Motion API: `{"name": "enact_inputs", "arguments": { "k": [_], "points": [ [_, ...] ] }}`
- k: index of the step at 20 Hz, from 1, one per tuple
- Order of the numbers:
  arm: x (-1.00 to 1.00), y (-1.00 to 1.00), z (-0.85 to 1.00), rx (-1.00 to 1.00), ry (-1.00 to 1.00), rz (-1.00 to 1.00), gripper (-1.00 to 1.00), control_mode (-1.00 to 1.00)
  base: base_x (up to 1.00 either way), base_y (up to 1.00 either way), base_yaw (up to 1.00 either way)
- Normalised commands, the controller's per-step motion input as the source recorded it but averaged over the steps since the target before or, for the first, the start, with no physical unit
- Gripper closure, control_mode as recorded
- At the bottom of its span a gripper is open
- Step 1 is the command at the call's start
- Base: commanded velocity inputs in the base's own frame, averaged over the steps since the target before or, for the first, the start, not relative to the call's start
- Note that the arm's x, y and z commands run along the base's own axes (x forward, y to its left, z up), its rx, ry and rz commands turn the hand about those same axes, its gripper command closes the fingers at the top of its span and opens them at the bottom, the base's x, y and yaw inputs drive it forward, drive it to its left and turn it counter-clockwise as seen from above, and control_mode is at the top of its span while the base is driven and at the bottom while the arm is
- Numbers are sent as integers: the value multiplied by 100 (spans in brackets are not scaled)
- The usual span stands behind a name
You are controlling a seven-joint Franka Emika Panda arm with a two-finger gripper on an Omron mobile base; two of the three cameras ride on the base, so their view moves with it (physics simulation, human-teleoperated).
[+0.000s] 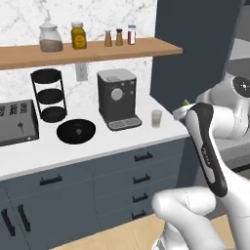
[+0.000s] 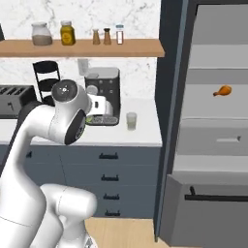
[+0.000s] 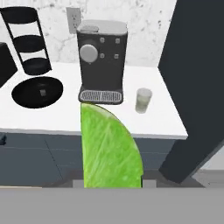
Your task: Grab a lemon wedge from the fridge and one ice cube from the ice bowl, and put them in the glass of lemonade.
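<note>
You have the lemon wedge [image 3: 111,148] out of the fridge [image 2: 213,121] and pinched in the nearly closed pincer [image 3: 112,181], but by the look of it nothing has gone into the glass of lemonade [image 3: 143,100] yet, and the ice cube is yet to be fetched. Your arm is held out short of the counter [image 1: 97,141] edge, with the glass standing beside the coffee machine [image 3: 102,61], ahead and slightly right of the wedge.
</note>
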Motion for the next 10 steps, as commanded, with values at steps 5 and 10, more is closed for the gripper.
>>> {"name": "enact_inputs", "arguments": {
  "k": [5, 10],
  "points": [
    [0, 0, 0, 0, 0, 0, 100, 100, 76, 25, -28],
    [0, 0, 0, 0, 0, 0, 100, 100, 78, 18, -26]
  ]
}}
